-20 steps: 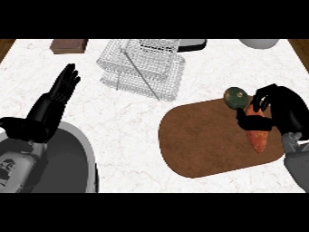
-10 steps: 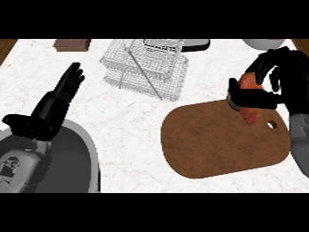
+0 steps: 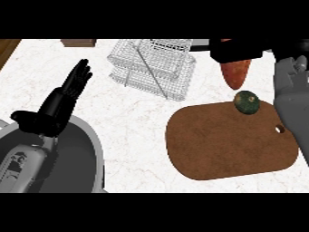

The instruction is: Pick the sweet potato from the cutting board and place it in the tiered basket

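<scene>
My right hand (image 3: 240, 50) is shut on the orange sweet potato (image 3: 236, 73), which hangs tip-down in the air just right of the white wire tiered basket (image 3: 153, 68) and above the far edge of the brown cutting board (image 3: 227, 140). A dark green round vegetable (image 3: 246, 102) lies on the board's far edge, below the sweet potato. My left hand (image 3: 66, 97) rests open at the left, fingers pointing up.
A grey round pot or pan (image 3: 83, 149) sits at the lower left under my left forearm. A small brown block (image 3: 78, 43) lies at the counter's far edge. Wooden floor shows at the far left.
The right hand has lifted the sweet potato off the board and carried it up and left toward the basket. The left hand has not moved.
</scene>
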`<state>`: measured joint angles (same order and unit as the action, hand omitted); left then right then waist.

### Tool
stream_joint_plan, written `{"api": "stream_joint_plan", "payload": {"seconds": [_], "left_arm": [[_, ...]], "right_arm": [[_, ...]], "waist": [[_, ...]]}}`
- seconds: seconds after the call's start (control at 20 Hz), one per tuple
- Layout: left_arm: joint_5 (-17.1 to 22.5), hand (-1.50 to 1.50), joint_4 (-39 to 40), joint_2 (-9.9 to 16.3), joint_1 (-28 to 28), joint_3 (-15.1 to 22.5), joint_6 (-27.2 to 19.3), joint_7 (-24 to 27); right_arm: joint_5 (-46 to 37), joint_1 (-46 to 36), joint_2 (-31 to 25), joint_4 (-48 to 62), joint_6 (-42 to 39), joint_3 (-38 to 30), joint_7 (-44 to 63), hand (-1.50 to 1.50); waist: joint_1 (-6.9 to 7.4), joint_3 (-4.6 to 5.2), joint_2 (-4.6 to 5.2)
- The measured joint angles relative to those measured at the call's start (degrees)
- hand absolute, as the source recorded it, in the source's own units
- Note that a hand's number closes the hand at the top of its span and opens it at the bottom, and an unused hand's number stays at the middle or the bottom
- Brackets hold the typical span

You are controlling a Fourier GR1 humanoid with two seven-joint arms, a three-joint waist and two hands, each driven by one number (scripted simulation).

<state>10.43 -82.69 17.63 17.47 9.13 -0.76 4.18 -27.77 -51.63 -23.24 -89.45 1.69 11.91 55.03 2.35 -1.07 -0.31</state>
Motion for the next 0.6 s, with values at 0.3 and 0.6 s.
{"api": "stream_joint_plan", "payload": {"seconds": [0.3,0.6], "left_arm": [[-0.6,0.00,-0.2,-1.0,1.0,0.2,0.2,-1.2],[-0.8,0.00,0.2,-1.8,1.5,-0.2,0.9,-0.7]], "right_arm": [[-0.1,-10.5,4.4,12.3,0.0,-1.6,0.3,1.50],[-0.8,-18.1,9.1,25.0,0.9,-2.0,-1.5,1.50]], "waist": [[1.04,0.07,0.43],[1.75,0.16,0.89]]}}
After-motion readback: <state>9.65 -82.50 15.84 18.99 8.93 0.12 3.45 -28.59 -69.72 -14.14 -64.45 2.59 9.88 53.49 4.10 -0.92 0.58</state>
